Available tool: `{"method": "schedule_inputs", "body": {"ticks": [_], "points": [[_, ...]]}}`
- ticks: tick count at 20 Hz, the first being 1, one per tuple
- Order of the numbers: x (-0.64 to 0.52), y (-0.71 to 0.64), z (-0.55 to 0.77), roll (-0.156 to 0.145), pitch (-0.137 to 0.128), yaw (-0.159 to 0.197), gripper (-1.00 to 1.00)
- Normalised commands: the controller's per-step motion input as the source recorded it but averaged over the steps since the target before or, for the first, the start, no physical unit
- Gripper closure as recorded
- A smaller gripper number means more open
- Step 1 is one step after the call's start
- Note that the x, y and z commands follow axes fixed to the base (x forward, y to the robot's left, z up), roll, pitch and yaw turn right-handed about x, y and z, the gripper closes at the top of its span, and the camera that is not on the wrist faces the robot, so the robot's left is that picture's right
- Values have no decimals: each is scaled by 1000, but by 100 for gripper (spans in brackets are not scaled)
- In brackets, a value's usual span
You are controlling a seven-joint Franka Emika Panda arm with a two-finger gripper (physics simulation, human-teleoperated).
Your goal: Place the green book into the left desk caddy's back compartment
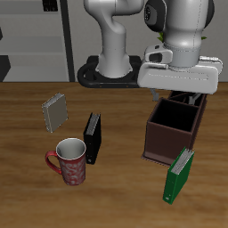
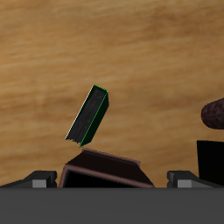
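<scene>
The green book (image 1: 178,175) stands upright on the table near the front edge, just in front of the dark brown desk caddy (image 1: 169,141). The wrist view also shows the book (image 2: 87,115), tilted, beyond the caddy's rim (image 2: 103,162). My gripper (image 1: 181,93) hovers above the far end of the caddy, apart from the book. Its fingers (image 2: 39,179) are spread wide with nothing between them. The caddy's narrower back compartment (image 1: 189,100) lies under the gripper and is mostly hidden; the large square section (image 1: 171,120) is open to view.
A black book (image 1: 92,138) stands mid-table, with a red patterned mug (image 1: 69,160) in front of it and a grey book (image 1: 54,111) farther back. The mug (image 2: 213,112) and the black book (image 2: 210,162) also show in the wrist view.
</scene>
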Motion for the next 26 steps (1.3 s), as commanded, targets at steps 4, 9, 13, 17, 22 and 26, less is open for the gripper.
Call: {"method": "schedule_inputs", "body": {"ticks": [4,9,13,17,22,26], "points": [[179,17,-196,0,23,-26,-100],[142,100,-258,6,23,-16,-100],[136,255,-269,43,27,2,-100],[90,184,-181,21,5,4,-100],[116,74,-182,-2,-2,0,-100],[139,2,-217,18,21,-17,-100]]}}
